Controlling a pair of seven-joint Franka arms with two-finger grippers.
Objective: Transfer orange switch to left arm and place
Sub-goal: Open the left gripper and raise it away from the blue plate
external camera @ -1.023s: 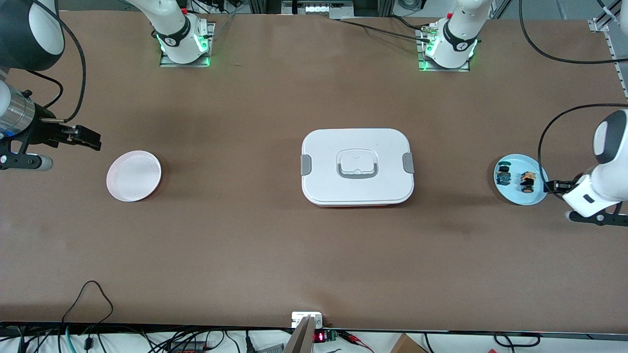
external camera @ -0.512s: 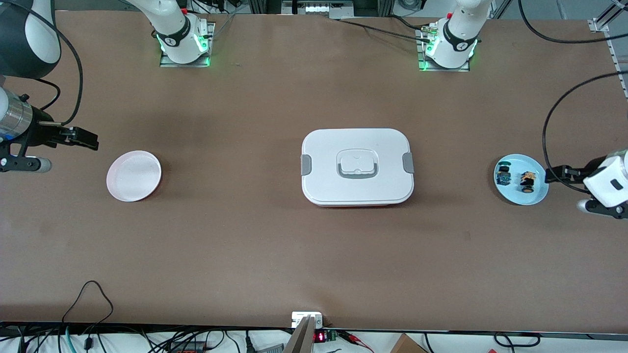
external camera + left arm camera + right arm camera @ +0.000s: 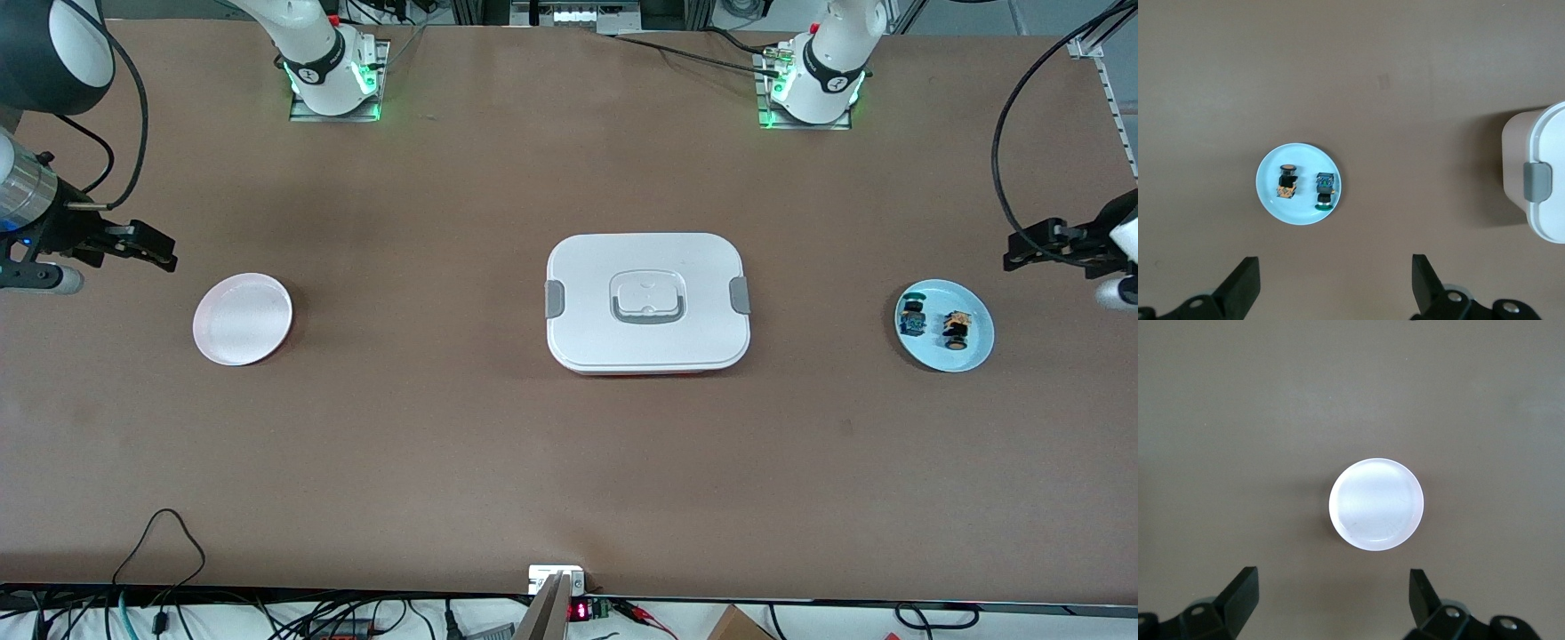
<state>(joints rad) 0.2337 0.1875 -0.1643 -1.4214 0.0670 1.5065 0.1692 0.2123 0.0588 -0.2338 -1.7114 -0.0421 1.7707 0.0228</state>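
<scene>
The orange switch [image 3: 956, 327] lies on a light blue plate [image 3: 969, 356] at the left arm's end of the table, beside a blue-and-black component [image 3: 911, 317]. In the left wrist view the switch [image 3: 1287, 182] lies on the plate [image 3: 1301, 210]. My left gripper [image 3: 1022, 251] is open and empty, up in the air over bare table beside the plate. My right gripper [image 3: 156, 251] is open and empty, up in the air beside a white plate [image 3: 242, 318]. The white box [image 3: 647, 302] stands at mid table.
The white plate [image 3: 1376, 513] is empty in the right wrist view. The box's edge with a grey clip [image 3: 1538, 181] shows in the left wrist view. Cables and a small device lie along the table edge nearest the front camera.
My left gripper has risen and drawn away from the blue plate, toward the arms' bases. My right gripper has shifted slightly. The switch has not moved.
</scene>
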